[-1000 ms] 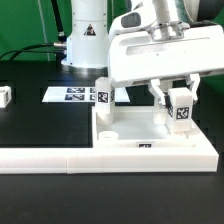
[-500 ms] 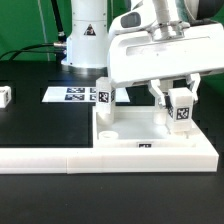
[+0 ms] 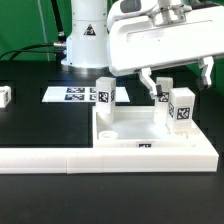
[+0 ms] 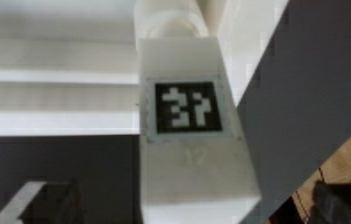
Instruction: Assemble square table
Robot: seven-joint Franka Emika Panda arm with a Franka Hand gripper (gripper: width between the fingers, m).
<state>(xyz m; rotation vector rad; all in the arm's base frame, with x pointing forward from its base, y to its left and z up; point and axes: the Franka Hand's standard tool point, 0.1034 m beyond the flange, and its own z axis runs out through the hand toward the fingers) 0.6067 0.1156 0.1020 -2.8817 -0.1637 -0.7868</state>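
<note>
**Claw** (image 3: 178,88): It is hovering spread just above the right-hand leg (image 3: 180,108), one finger to each side, pinching nothing. In the wrist view you are seeing that leg's tag filling the gap between the fingers.

**Right-hand leg:** It is standing upright, unheld, at the near corner of the tray (image 3: 150,135) on the exterior view's right. It is probably sitting in the corner hole there, which would explain why it is needing no grip. You cannot tell whether it is fully seated.

**Second leg** (image 3: 104,93): It is standing upright at the tray's far corner on the exterior view's left.

**Tray:** It is lying flat on the black tabletop (image 3: 40,125), its near edge touching the barrier (image 3: 45,158). The barrier is likely bracing it against sliding. The near corner on the exterior view's left is showing a bare hole.

**Third leg** (image 3: 5,95): It is sitting loose at the exterior view's left edge, well apart from the tray.

**Marker board** (image 3: 68,95): It is lying between the third leg and the second.

**In the way:** By my reckoning, a reach for the loose leg is crossing over the second leg and the marker board, so you are needing height first.
</note>
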